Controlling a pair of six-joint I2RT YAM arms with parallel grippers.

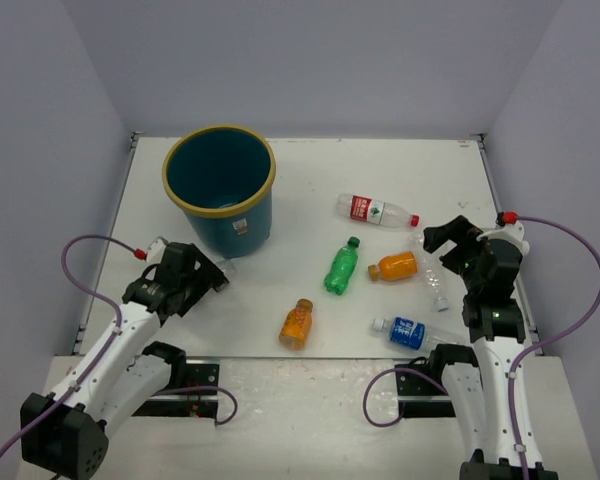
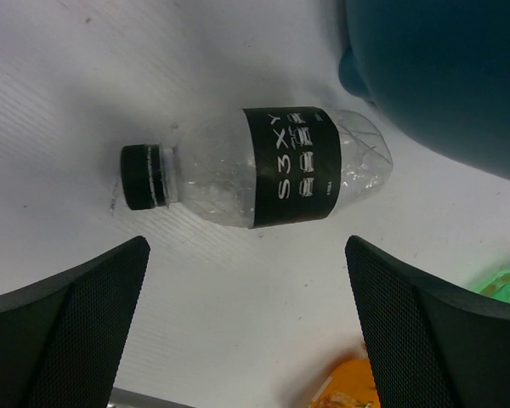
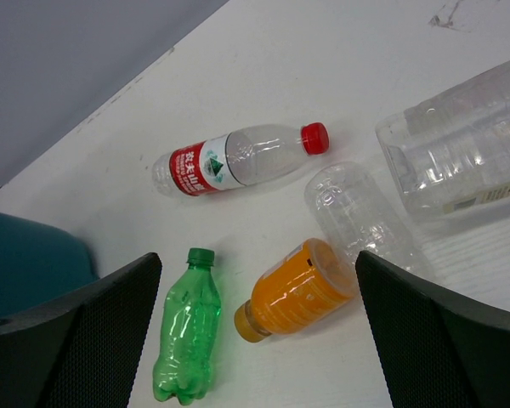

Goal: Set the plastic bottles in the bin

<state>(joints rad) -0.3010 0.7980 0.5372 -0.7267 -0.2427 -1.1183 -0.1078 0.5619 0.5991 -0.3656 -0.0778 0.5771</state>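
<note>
Spreading wide, the left fingers [image 2: 76, 331] grasp nothing and hang low over the white table [image 1: 310, 160]. Just ahead of their tips a clear plastic bottle with a black label and black cap [image 2: 263, 170] lies crosswise on its side, untouched, cap toward the left-hand finger. Past its base, ahead and right of these fingers, stands the round teal-blue plastic bin with a yellow rim [image 1: 185, 205], upright, near the bottle. Well to their right an orange plastic bottle [image 1: 296, 323] lies alone. The right fingers [image 3: 433, 331] are released too, wide apart with nothing between them. Ahead of their left-hand finger lies a green plastic bottle [image 3: 187, 340]; just ahead of the gap, a second orange plastic bottle [image 3: 293, 293] sits just beside a plain clear plastic bottle [image 3: 361, 212]. Farther ahead lies a clear plastic bottle with a red label and red cap [image 3: 229, 161]. A ribbed clear plastic bottle [image 3: 467, 153] lies ahead of the right-hand finger, cut off at the view's edge. Behind these fingers, beside the arm, lies a clear plastic bottle with a blue label and white cap [image 1: 402, 331].
</note>
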